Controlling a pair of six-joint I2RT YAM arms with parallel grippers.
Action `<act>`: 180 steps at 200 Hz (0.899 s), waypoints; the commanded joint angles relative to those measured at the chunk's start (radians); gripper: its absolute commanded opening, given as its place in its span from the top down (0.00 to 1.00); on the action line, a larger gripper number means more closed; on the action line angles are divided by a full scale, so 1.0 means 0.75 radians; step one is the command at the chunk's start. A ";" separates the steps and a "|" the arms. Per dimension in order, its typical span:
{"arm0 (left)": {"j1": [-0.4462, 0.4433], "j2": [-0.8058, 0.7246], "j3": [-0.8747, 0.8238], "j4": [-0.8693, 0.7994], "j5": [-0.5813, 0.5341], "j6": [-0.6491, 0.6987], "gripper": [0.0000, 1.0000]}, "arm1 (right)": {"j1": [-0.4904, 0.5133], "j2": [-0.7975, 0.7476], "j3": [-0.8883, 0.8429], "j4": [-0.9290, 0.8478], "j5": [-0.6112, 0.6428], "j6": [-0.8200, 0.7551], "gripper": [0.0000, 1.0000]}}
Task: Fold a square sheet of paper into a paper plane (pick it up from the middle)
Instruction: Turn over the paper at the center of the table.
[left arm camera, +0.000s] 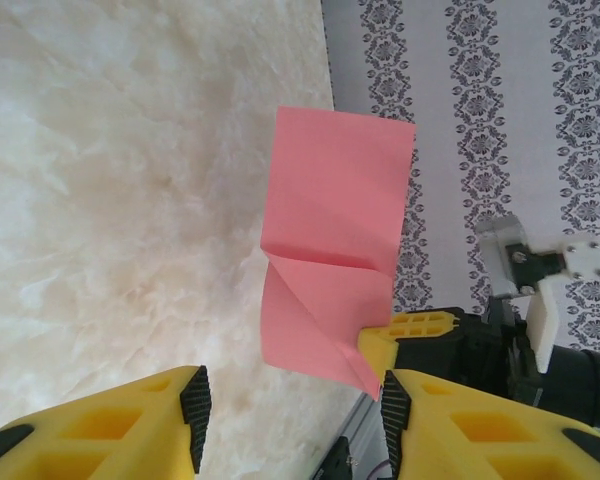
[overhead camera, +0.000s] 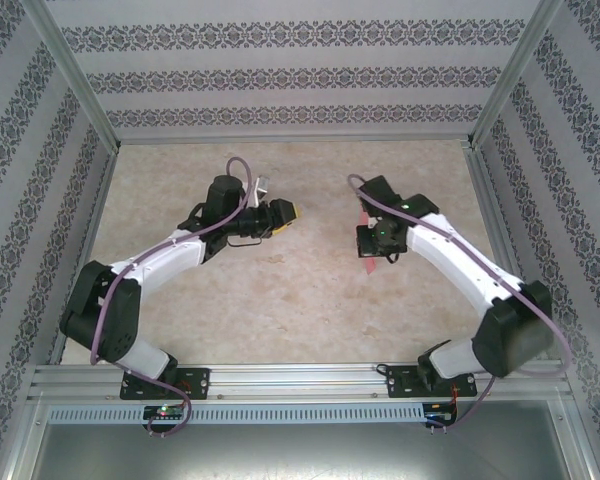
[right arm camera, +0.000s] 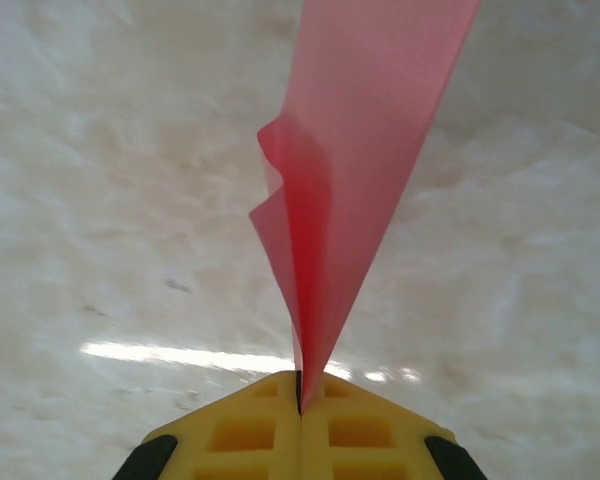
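The salmon-pink sheet of paper (left arm camera: 335,230) hangs in the air over the table, folded and creased, with a diagonal flap in its lower half. My right gripper (right arm camera: 300,385) is shut on one corner of the paper (right arm camera: 365,150), which rises edge-on from its yellow fingers (left arm camera: 420,328). In the top view the sheet is a thin pink sliver (overhead camera: 369,262) at the right gripper (overhead camera: 375,240). My left gripper (left arm camera: 290,400) stands open just short of the sheet with nothing between its fingers. It faces the right one from the left (overhead camera: 285,214).
The beige marbled table (overhead camera: 280,300) lies below both arms. Patterned walls (overhead camera: 280,80) in a metal frame close in the back and sides. A metal rail (overhead camera: 300,380) runs along the near edge by the arm bases.
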 commanded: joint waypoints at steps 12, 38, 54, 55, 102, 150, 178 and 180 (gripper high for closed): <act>0.014 -0.104 -0.092 -0.119 0.027 0.088 0.47 | 0.156 0.245 0.178 -0.249 0.271 -0.027 0.96; 0.029 -0.184 -0.172 -0.184 0.038 0.108 0.47 | 0.242 0.416 0.290 -0.236 0.215 -0.020 0.91; 0.040 -0.249 -0.209 -0.241 0.030 0.119 0.47 | 0.286 0.525 0.359 -0.222 0.150 -0.024 0.87; 0.039 -0.251 -0.211 -0.246 0.029 0.120 0.47 | 0.290 0.532 0.364 -0.221 0.145 -0.024 0.87; 0.056 -0.456 -0.282 -0.424 -0.008 0.156 0.47 | 0.391 0.728 0.509 -0.106 -0.021 -0.013 0.79; 0.077 -0.529 -0.311 -0.521 -0.015 0.188 0.46 | 0.427 0.807 0.493 0.027 -0.164 0.007 0.72; 0.077 -0.528 -0.325 -0.527 -0.008 0.194 0.46 | 0.429 0.812 0.448 0.133 -0.255 0.026 0.69; 0.078 -0.527 -0.324 -0.528 -0.010 0.195 0.46 | 0.427 0.807 0.443 0.138 -0.261 0.028 0.69</act>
